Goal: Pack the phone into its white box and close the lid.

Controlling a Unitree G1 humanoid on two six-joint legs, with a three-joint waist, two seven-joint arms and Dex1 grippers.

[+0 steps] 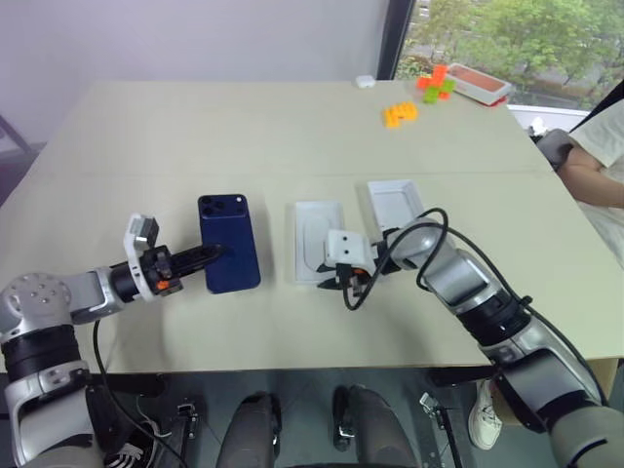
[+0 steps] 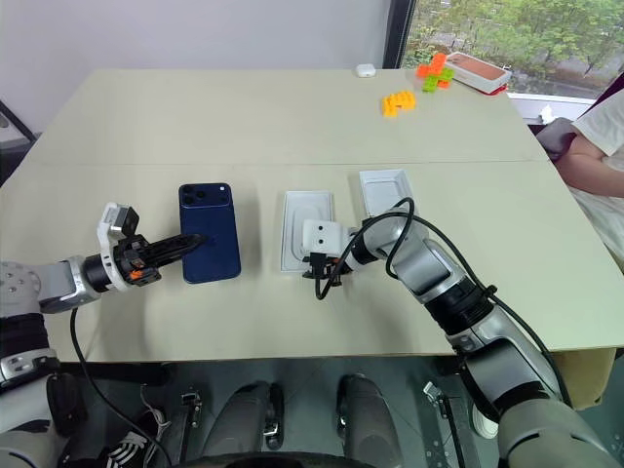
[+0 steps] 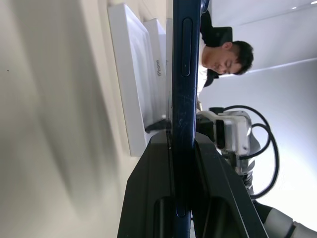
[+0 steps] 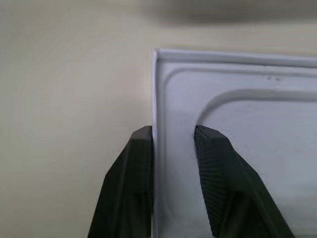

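The phone, dark navy with its camera cluster at the far left corner, is held level and back up a little over the table. My left gripper is shut on its near left edge; the left wrist view shows the phone edge-on between the fingers. The white box with its oval-recessed insert lies to the right of the phone. My right gripper is at the box's near edge. In the right wrist view its jaws straddle the rim, narrowly open. The lid lies inside up, right of the box.
Orange blocks, a red tray and a small white case sit at the table's far right. A person sits beyond the right edge. The table's front edge runs just below both grippers.
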